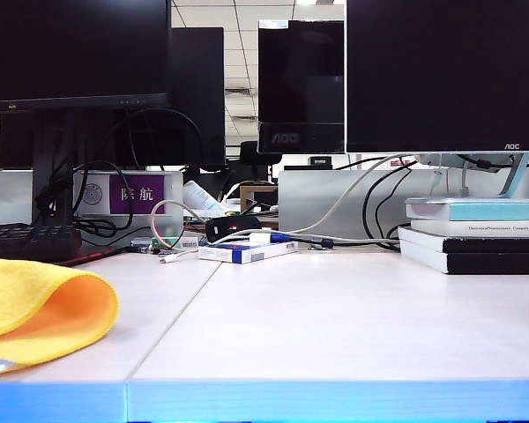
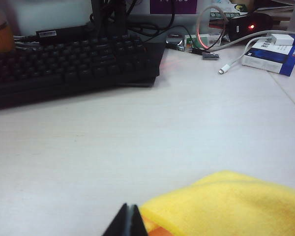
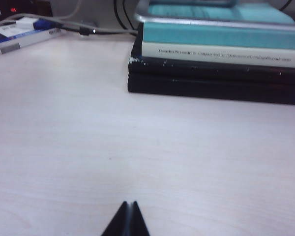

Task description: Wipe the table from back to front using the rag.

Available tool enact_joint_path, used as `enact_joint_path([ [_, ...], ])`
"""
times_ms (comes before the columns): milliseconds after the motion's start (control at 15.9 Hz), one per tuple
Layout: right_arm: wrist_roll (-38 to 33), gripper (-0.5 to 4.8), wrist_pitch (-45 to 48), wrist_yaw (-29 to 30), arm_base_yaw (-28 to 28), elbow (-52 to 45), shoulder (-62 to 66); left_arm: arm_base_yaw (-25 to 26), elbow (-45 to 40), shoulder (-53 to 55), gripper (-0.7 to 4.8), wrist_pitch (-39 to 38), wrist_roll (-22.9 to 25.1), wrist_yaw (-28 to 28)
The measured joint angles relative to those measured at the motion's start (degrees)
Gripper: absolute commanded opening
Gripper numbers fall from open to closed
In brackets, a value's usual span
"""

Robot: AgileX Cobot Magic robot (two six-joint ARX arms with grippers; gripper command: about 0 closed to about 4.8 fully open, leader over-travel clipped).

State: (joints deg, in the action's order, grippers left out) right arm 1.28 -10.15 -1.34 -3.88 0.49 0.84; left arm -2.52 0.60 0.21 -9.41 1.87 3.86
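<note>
The yellow-orange rag [image 1: 40, 310] lies folded on the pale table [image 1: 335, 308] at the front left, near the blue front edge. In the left wrist view the rag [image 2: 231, 204] sits right beside my left gripper [image 2: 128, 207], whose black jaws are pressed together and hold nothing. My right gripper [image 3: 129, 204] hovers over bare table [image 3: 88, 137] near the front, jaws also pressed together and empty. Neither gripper shows in the exterior view.
A black keyboard [image 2: 64, 64] lies at the back left. Cables, a white charger and a blue-white box [image 1: 247, 251] sit at the back middle. A stack of books [image 1: 476, 233] stands at the back right, under monitors [image 1: 445, 75]. A seam line [image 1: 172, 313] crosses the table.
</note>
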Motion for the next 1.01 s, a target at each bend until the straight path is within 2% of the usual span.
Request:
enact_joint_path([
  [440, -0.3, -0.01, 0.3, -0.1, 0.0, 0.0, -0.1, 0.0, 0.0, 0.0, -0.05, 0.0, -0.4, 0.0],
  [628, -5.3, -0.01, 4.1, -2.1, 0.0, 1.1, -0.1, 0.0, 1.0, 0.0, -0.05, -0.8, -4.3, 0.0],
  [817, -7.8, -0.02, 3.1, -5.5, 0.0, 12.5, 0.5, 0.0, 10.5, 0.2, -0.05, -0.8, -6.4, 2.9],
  [1005, -7.7, -0.01, 0.4, -8.1, 0.0, 23.5, 5.5, 0.0, 20.2, 6.1, -0.05, -0.6, -6.4, 5.3],
])
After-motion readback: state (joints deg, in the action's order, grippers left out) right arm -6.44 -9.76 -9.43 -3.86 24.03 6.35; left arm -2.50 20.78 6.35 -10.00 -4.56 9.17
